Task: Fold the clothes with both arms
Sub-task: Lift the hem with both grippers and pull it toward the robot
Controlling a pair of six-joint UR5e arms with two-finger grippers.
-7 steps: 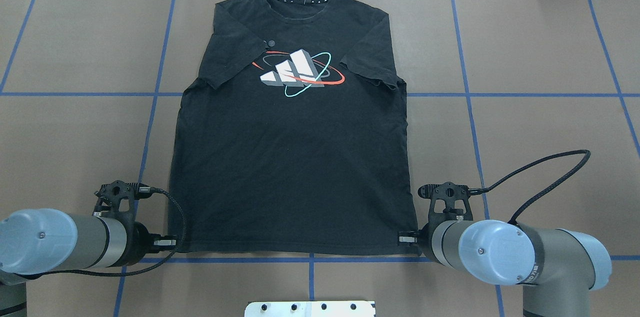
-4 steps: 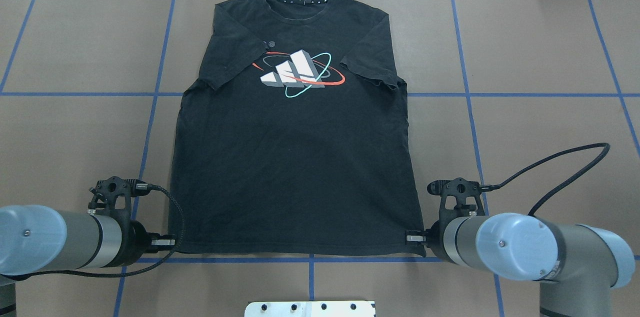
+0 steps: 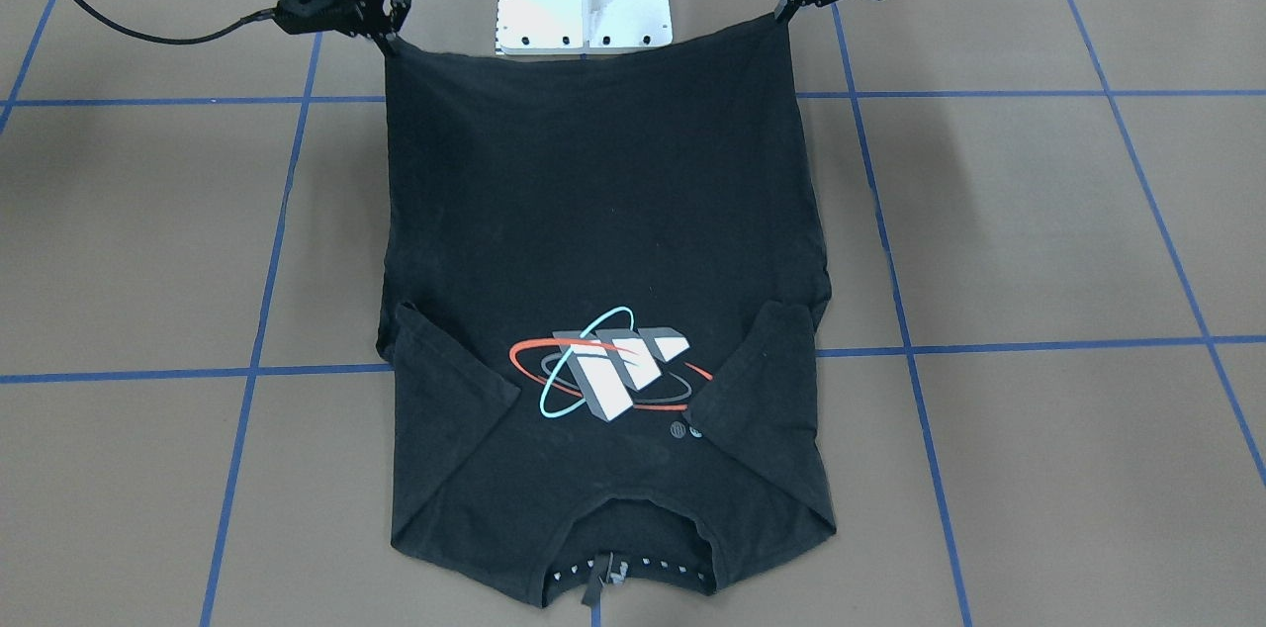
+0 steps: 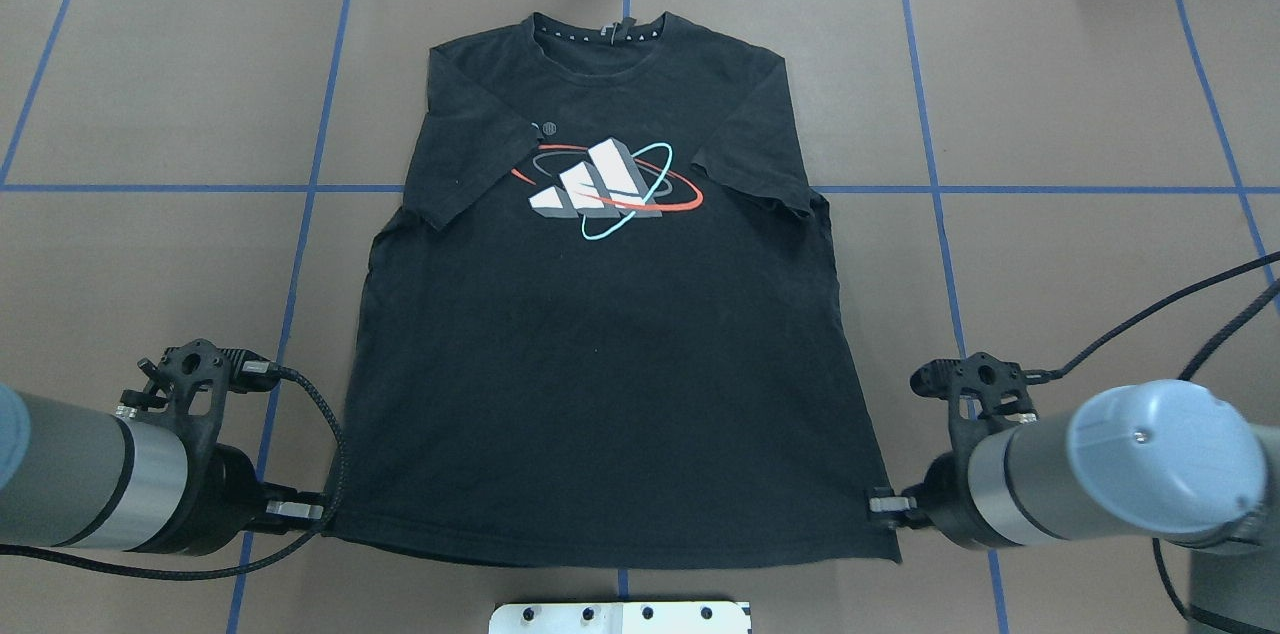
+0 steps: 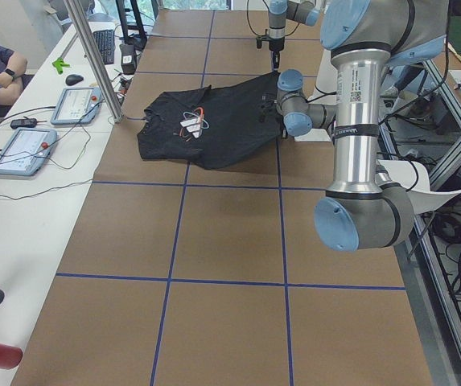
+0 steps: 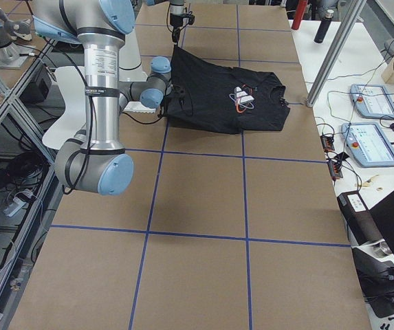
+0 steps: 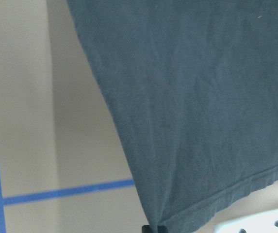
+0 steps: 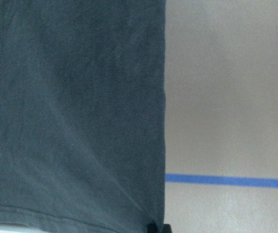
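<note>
"Well, starting at the left: the left hand (image 4: 318, 512) is clamped on the near hem corner of the black T-shirt (image 4: 600, 364). Its fingertips are mostly in plain view."

"And the shirt itself?"

"It's face up in the middle of the worktop (image 4: 1080, 114), collar away from the robot. Both sleeves are folded in onto the chest, and the near hem is stretched between the two hands. The chest print (image 4: 605, 189) is three slanted grey-white blocks ringed by a red and a teal ellipse."

"Any label you can read?"

"There's a small round mark (image 4: 547, 127) beside the print, too small to read. The neck tag (image 4: 612, 32) shows white dots, but its lettering I can't make out."

"And on the right?"

"The right hand (image 4: 885, 504) pinches the other hem corner, with its wrist covering most of the grip."
</note>
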